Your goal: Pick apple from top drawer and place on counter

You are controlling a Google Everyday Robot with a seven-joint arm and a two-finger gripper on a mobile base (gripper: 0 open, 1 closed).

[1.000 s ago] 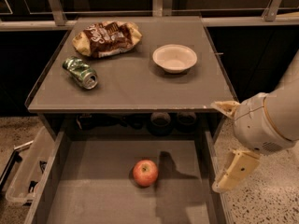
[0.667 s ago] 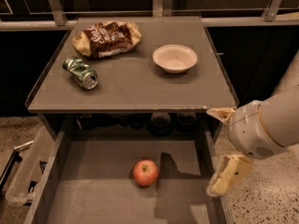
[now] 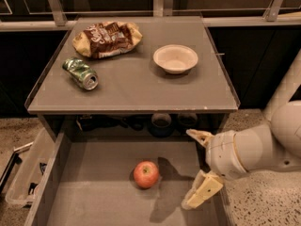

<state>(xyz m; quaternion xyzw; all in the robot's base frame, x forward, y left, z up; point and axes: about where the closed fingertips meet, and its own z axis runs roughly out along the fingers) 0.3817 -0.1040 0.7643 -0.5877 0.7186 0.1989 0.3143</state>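
A small red apple (image 3: 146, 174) with yellowish patches lies on the flat grey bottom of the open top drawer (image 3: 94, 197), near its middle. My gripper (image 3: 197, 168) hangs over the drawer's right side, to the right of the apple and apart from it. Its two cream fingers (image 3: 201, 194) are spread wide with nothing between them. The grey counter (image 3: 136, 88) with its thin raised rim lies just behind and above the drawer.
On the counter are a crushed green can (image 3: 81, 73) at the left, a brown chip bag (image 3: 106, 38) at the back left and a white bowl (image 3: 175, 58) at the back right. A clear plastic bin (image 3: 26, 178) stands left of the drawer. Dark items sit under the counter.
My gripper and arm have moved left and down, from beside the drawer's right wall to over its right side, closer to the apple. The apple has not moved.
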